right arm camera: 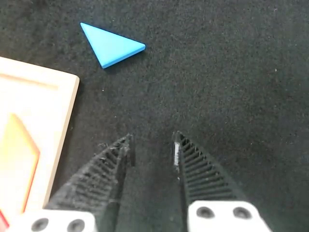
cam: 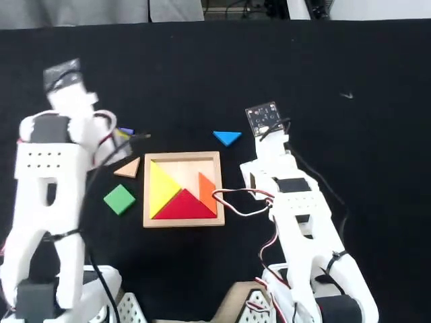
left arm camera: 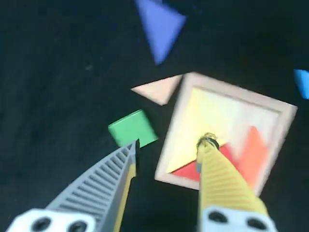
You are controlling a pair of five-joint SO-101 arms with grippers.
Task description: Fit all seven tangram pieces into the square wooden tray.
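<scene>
Square wooden tray (cam: 182,157) sits at the middle of the black worktop (cam: 363,74) in the high view. It holds a large yellow triangle (cam: 163,188), a large red triangle (cam: 186,206) and an orange piece (cam: 207,188), with bare wood along its far edge. Outside it, a pale tan triangle (cam: 129,167) lies just off the tray's far left corner, and a green square (cam: 119,199) lies near its left edge but apart from it. A light blue triangle (cam: 227,137) lies beyond the far right corner, and a violet-blue piece (cam: 125,132) lies partly hidden beside the left arm (cam: 47,168). The right arm (cam: 296,202) stands to the tray's right. In the left wrist view the left gripper (left arm camera: 170,141) is partly open and empty above the tray's left rim, with the green square (left arm camera: 133,127) just off its grey finger (left arm camera: 113,179). The tan triangle (left arm camera: 158,90) and the violet-blue piece (left arm camera: 159,26) lie farther on. In the right wrist view the right gripper (right arm camera: 152,137) is parted by a narrower gap and holds nothing. It hangs over bare cloth to the right of the tray, on the near right side of the light blue triangle (right arm camera: 112,46). The loose pieces look thin, flat, stiff and light, with smooth painted faces that may slip. They lie low on the cloth, so the fingertips probably need to come right down and pinch across opposite edges. The square offers two parallel sides. A triangle is likely best taken from its long edge towards the opposite corner, near its middle, so it does not twist.
</scene>
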